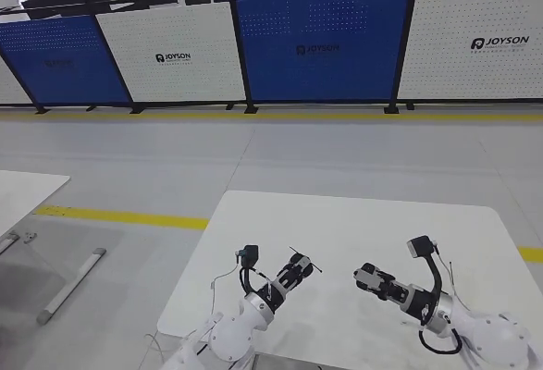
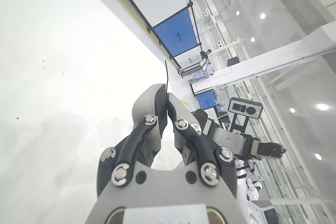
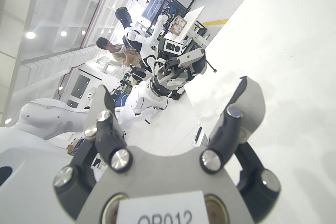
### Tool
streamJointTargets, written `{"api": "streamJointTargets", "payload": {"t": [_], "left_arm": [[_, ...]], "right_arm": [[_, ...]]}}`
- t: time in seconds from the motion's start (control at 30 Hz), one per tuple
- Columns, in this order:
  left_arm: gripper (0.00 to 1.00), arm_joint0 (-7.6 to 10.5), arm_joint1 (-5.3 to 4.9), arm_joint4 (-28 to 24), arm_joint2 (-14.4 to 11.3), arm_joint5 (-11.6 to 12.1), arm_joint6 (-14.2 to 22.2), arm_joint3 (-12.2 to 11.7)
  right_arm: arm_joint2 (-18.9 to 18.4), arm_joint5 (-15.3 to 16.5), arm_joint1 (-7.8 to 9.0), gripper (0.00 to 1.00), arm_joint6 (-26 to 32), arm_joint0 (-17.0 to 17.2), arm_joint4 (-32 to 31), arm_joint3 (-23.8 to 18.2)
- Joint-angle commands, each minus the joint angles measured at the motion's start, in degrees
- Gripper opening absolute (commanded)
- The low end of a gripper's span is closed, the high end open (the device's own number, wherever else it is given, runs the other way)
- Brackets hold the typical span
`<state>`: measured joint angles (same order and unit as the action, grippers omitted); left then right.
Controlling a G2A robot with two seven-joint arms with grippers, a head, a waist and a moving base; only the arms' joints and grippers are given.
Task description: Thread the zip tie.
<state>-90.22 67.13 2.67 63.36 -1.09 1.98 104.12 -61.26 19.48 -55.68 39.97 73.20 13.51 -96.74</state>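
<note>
Black zip tie sits pinched in my left gripper, jaws clenched on it. One thin end sticks out past the fingertips, and the rest runs back between the pads. In the top view the tie lies crosswise at those jaws, poking out on both sides. My right gripper has its jaws spread wide with nothing between them. It faces the left jaws across a gap, both over the white table.

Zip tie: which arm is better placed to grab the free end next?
Likely right. The right hand is open, empty and faces the left hand, which is shut on the zip tie, one end sticking out.
</note>
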Motion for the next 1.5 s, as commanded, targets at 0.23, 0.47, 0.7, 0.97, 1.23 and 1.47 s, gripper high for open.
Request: {"api": "streamJointTargets", "payload": {"t": [0.23, 0.47, 0.7, 0.97, 1.23, 1.47], "left_arm": [[0.0, 0.0, 0.0, 0.0, 0.0, 0.0, 0.0, 0.0], [0.0, 0.0, 0.0, 0.0, 0.0, 0.0, 0.0, 0.0], [0.0, 0.0, 0.0, 0.0, 0.0, 0.0, 0.0, 0.0], [0.0, 0.0, 0.0, 0.0, 0.0, 0.0, 0.0, 0.0], [0.0, 0.0, 0.0, 0.0, 0.0, 0.0, 0.0, 0.0], [0.0, 0.0, 0.0, 0.0, 0.0, 0.0, 0.0, 0.0]], "right_arm": [[-0.1, -1.5, 0.15, 1.0, 2.4, -0.5, -2.7, -1.4], [-4.3, -9.4, 1.52, 1.0, 16.7, -4.4, -5.5, -2.8], [-6.8, -17.7, 2.63, 1.0, 29.8, -8.9, -7.6, -0.3], [-6.8, -17.7, 2.63, 1.0, 29.8, -8.9, -7.6, -0.3], [-8.2, -20.4, 3.29, 1.0, 30.6, -8.7, -11.9, 0.8], [-21.1, -19.6, 5.84, 1.0, 37.5, -4.9, -8.3, 3.8]]}}
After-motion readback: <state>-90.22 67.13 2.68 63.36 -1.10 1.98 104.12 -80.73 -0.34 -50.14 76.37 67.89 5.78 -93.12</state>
